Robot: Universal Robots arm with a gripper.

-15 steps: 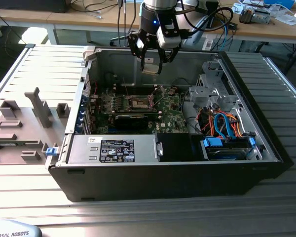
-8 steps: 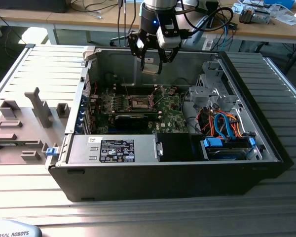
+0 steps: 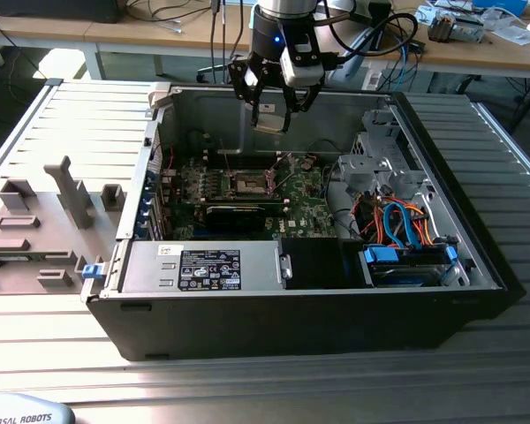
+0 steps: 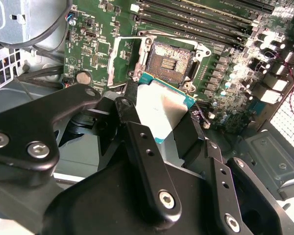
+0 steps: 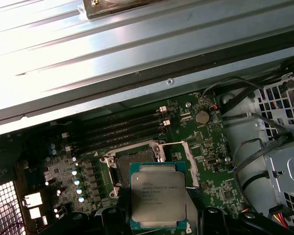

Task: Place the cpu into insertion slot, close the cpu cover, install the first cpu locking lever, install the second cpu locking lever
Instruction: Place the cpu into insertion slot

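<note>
I am gripping the cpu (image 5: 158, 199) by two opposite edges, jaws clenched on it, its metal top facing up toward my wrist so the underside can meet the contacts. I am hovering it inside the open case (image 3: 291, 322), above the slot (image 4: 169, 59) and slightly to one side, not touching it. The cover (image 4: 115, 61) is lying swung open beside the slot, leaving its dark centre bare. The slot is not yet holding the chip.

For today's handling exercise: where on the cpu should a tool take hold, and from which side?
Its two opposite thin edges, from above the silver top: the cpu is a flat square, and the tool holds it so.
</note>
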